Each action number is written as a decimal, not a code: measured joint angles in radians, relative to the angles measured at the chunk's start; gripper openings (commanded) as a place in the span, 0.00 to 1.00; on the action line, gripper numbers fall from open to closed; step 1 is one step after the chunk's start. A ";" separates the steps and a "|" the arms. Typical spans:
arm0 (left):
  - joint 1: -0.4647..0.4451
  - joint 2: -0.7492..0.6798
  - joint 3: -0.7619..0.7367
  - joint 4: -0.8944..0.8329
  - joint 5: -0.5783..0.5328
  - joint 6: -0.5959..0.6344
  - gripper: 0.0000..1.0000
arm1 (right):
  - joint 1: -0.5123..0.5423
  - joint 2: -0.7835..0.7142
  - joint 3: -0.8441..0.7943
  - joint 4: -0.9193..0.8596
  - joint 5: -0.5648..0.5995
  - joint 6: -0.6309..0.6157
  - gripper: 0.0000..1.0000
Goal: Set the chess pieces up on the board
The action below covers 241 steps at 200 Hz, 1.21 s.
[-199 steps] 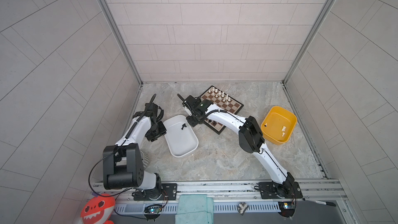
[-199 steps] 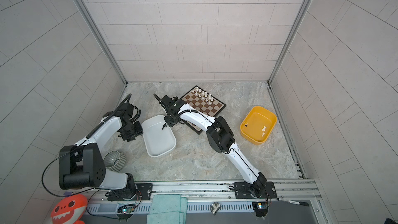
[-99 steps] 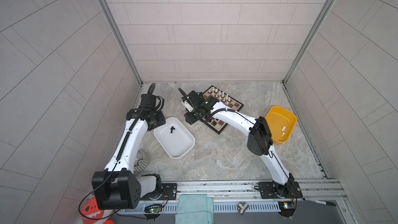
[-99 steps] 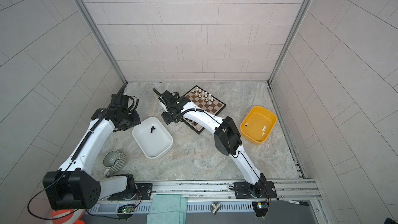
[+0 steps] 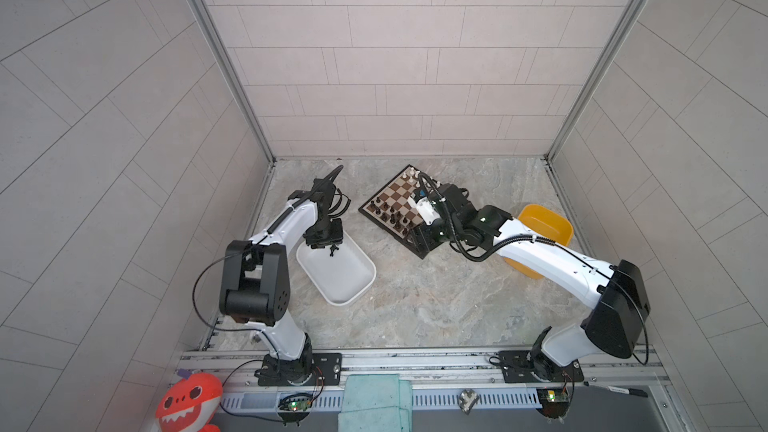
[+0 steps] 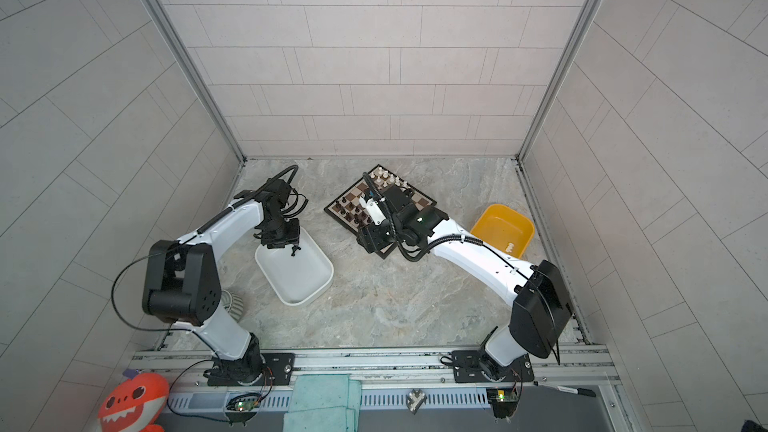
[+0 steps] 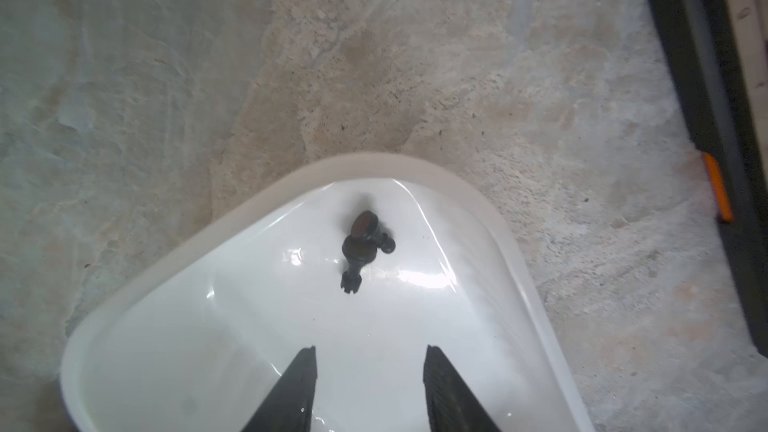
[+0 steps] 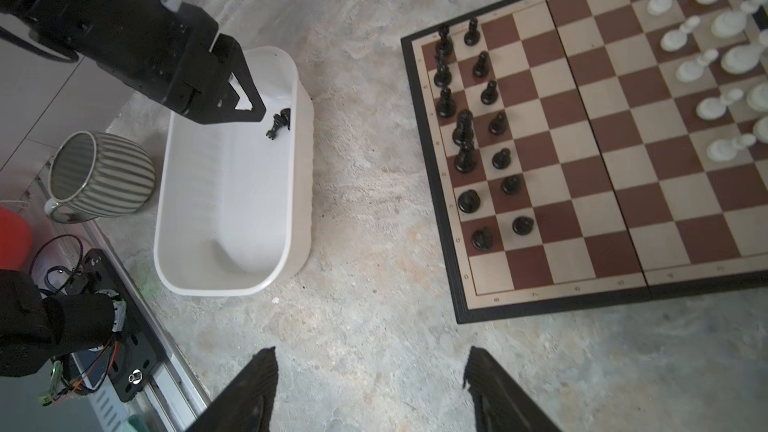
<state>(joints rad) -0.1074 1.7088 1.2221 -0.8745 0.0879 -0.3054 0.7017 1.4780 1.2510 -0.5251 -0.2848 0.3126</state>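
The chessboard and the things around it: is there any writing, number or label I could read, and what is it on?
No text here reads clearly.
The board: small marks along two sides of its cream margin, too blurred to read.
White tub: no print visible.
Yellow tub: no print visible.
Striped mug: ridges only, no lettering seen.
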 measured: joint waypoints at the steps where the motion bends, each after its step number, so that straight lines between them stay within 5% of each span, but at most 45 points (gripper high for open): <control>1: 0.000 0.002 0.001 0.000 -0.001 0.000 0.47 | -0.003 -0.004 -0.006 0.002 -0.002 0.000 0.73; 119: 0.000 0.195 0.073 0.016 -0.050 -0.020 0.32 | -0.134 -0.109 -0.170 0.101 -0.132 0.018 0.70; 241: 0.000 0.198 0.054 0.056 -0.018 -0.068 0.24 | -0.180 -0.109 -0.185 0.160 -0.181 0.047 0.68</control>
<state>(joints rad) -0.1074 1.9072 1.2758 -0.8188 0.0704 -0.3737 0.5220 1.3685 1.0657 -0.3649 -0.4656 0.3595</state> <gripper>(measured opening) 0.247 0.679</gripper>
